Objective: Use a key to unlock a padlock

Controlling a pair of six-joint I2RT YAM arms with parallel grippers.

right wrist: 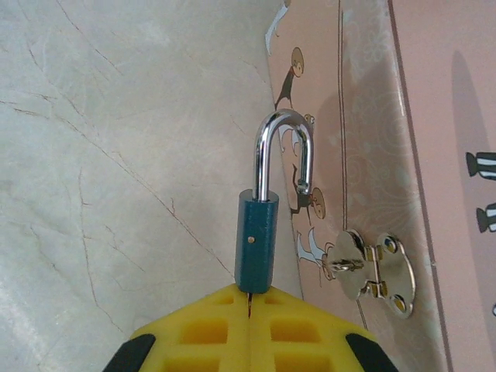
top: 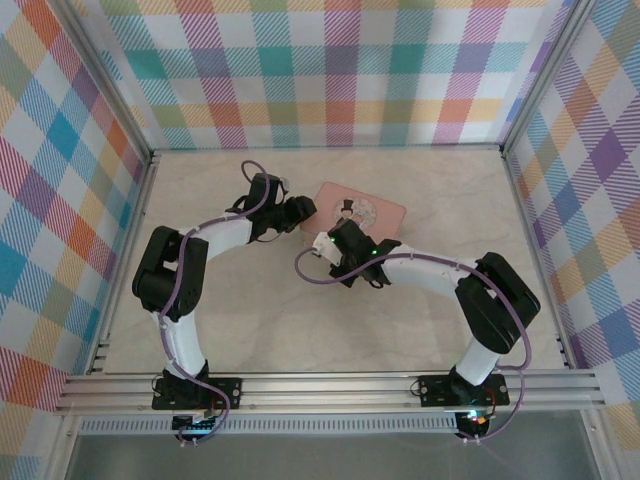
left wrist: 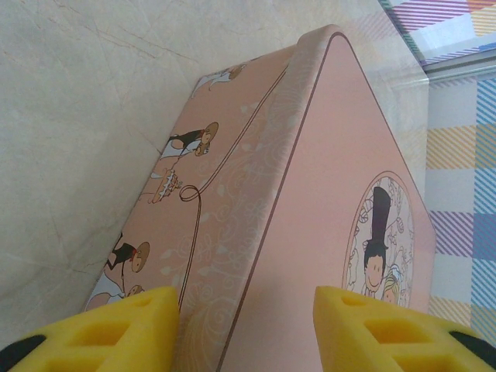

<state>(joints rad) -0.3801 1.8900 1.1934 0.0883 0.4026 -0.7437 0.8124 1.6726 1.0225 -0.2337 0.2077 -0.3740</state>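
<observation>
Sticking straight out of the right gripper (right wrist: 249, 304), the padlock (right wrist: 256, 242) is lying in line with the hand, with its blue body near and its shackle (right wrist: 283, 128) pointing away. The two yellow fingertips (right wrist: 194, 329) are squeezing together just below the bottom end of the body, and no gap is showing between them. One leg of the shackle is going into the body. The other leg is ending in the air beside it, so I think the lock is open. The bottom end, where I guess a key goes in, is sitting just beyond the pads. I cannot tell where the key is.

The padlock is hanging above the table (right wrist: 116, 155), just beside the side wall of the pink tin (right wrist: 442, 116). It is sitting apart from the silver clasp (right wrist: 370, 273) on that wall.

The left gripper (left wrist: 246, 329) is sitting at one end of the tin. Its fingers (left wrist: 116, 337) are spreading partway, one on each side of a tin edge, and holding nothing. The right arm is the one on the lock.
</observation>
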